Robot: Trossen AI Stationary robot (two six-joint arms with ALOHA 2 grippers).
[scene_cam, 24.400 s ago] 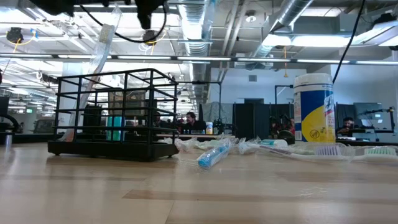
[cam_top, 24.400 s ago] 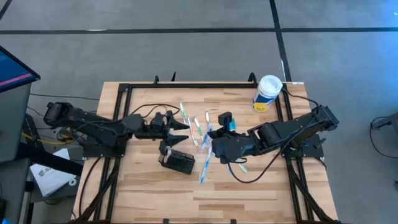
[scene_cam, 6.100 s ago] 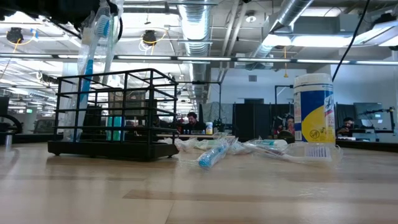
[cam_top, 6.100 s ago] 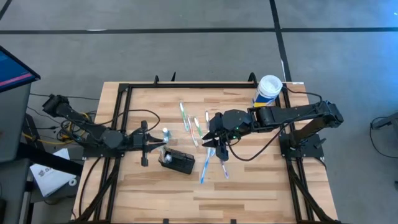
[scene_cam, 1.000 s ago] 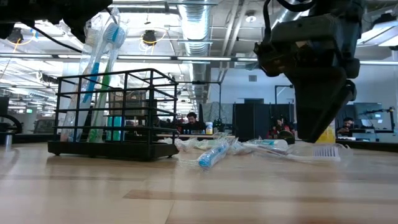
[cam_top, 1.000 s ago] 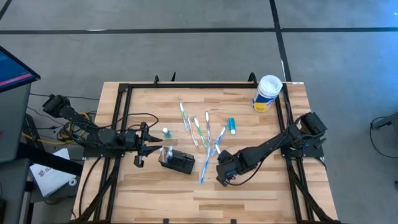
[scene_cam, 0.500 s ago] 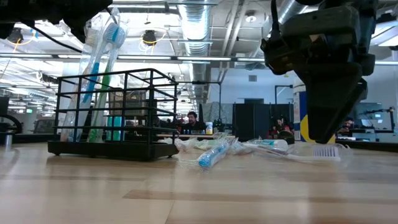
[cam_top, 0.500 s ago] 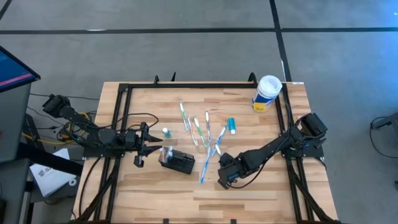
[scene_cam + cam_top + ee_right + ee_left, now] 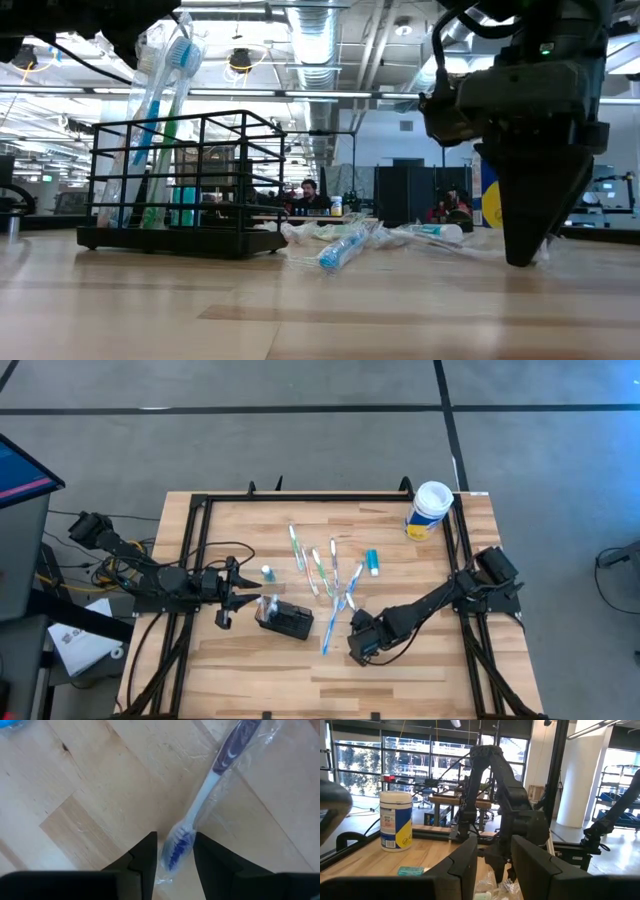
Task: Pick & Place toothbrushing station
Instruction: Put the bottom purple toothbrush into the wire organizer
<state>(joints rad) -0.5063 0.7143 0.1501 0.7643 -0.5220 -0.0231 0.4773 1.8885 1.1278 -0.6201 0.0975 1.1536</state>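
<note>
The toothbrushing station (image 9: 287, 621), a black wire rack (image 9: 185, 180), stands on the table left of the middle. A blue and a green wrapped toothbrush (image 9: 160, 120) lean in it. My left gripper (image 9: 258, 600) hovers level just left of the rack, open and with nothing between its fingers (image 9: 495, 845). My right gripper (image 9: 358, 650) points down near the table's front, open, low over the wood (image 9: 522, 255). Its fingers stand on either side of the bristle head of a wrapped purple-handled toothbrush (image 9: 200, 805) that lies flat on the table.
Several wrapped toothbrushes (image 9: 320, 570) lie loose in the middle of the table (image 9: 345, 245), with a small teal tube (image 9: 372, 562) beside them. A white-lidded yellow canister (image 9: 430, 510) stands at the far right corner. A black frame (image 9: 300, 497) runs along the table's edges.
My right gripper has sunk toward the table and drifted a little toward the near edge, and has opened. It now stands around the purple toothbrush's head and hides it in the low view.
</note>
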